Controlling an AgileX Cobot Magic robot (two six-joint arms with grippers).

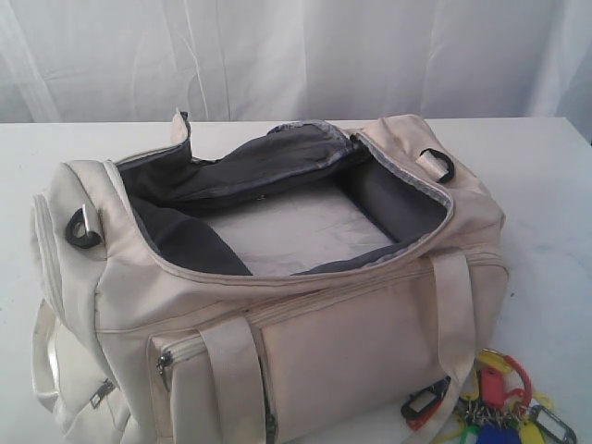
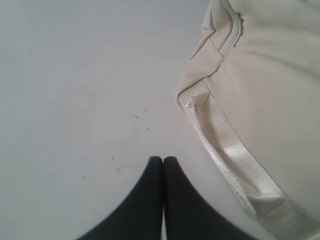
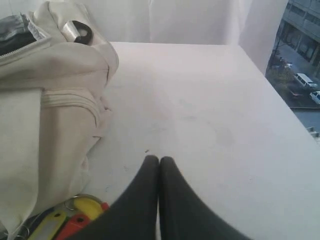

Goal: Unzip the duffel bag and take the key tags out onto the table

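Multicoloured key tags [image 1: 504, 402] beside open duffel [image 1: 342, 342]

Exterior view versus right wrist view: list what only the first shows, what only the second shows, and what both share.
Only the exterior view: the whole unzipped top opening with grey lining and the front pocket zipper. Only the right wrist view: the right claw, shut and holding nothing, and a street with parked vehicles beyond the edge of the table. Both: the cream duffel bag, the coloured key tags lying beside it, and the white table.
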